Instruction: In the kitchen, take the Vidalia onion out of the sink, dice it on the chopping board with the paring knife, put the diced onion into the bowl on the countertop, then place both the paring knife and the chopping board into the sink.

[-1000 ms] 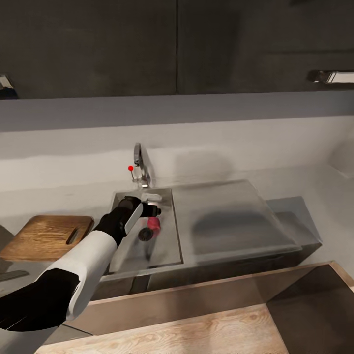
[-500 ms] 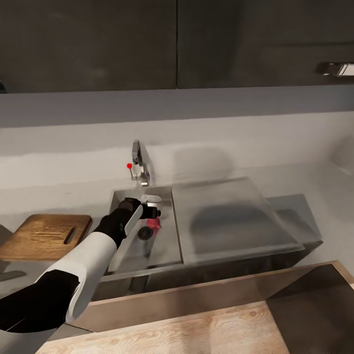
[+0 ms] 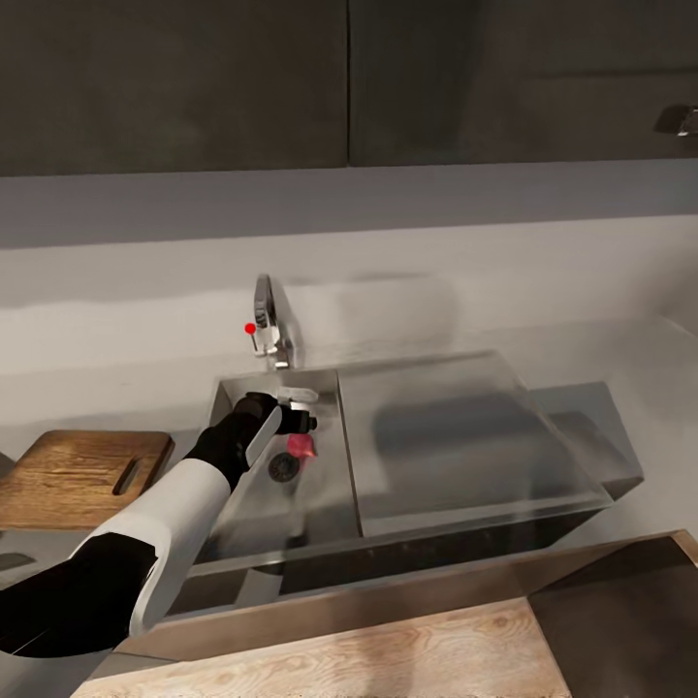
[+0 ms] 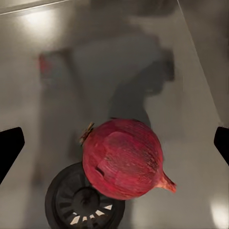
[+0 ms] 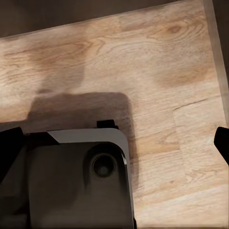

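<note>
Directly beyond the left gripper (image 4: pixel 114 143), jaws spread wide, Vidalia onion (image 4: pixel 123 158) lies centred between fingertips, beside sink (image 3: pixel 330 485) drain.

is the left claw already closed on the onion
No, the left claw is open, its fingertips wide apart on either side of the onion in the sink.

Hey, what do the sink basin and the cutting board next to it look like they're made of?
The sink looks like brushed stainless steel: grey, with soft blurry reflections, seen close in the left wrist view around the onion and the dark drain. The chopping board looks like wood with a warm brown finish; grain streaks run along it. Both are simulator renders, so that's only by appearance.
</note>
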Motion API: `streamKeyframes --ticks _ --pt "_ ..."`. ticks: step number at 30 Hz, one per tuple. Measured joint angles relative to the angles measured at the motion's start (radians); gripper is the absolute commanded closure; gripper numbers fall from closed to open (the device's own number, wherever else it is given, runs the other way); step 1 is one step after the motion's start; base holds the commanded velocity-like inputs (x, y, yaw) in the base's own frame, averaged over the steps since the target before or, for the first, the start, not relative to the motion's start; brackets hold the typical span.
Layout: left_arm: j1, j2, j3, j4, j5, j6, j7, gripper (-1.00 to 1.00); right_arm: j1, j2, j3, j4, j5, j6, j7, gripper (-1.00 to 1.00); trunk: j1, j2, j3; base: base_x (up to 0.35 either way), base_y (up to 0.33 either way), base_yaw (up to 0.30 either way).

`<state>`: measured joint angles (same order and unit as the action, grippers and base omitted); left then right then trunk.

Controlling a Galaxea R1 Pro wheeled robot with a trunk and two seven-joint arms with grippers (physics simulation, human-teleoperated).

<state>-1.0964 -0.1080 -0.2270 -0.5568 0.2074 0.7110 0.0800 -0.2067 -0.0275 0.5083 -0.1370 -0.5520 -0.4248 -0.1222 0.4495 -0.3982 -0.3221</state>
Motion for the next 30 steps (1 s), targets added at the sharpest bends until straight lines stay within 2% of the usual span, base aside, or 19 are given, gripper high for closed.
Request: streamKeyframes --ticks 30 --pt "0.002 -0.002 0.0 0.003 0.0 0.0 0.0 -1.0 0.0 -0.003 -0.002 0.0 0.0 0.001 0.0 -1.0 0.0 0.0 -0.049 0.0 -0.003 0.0"
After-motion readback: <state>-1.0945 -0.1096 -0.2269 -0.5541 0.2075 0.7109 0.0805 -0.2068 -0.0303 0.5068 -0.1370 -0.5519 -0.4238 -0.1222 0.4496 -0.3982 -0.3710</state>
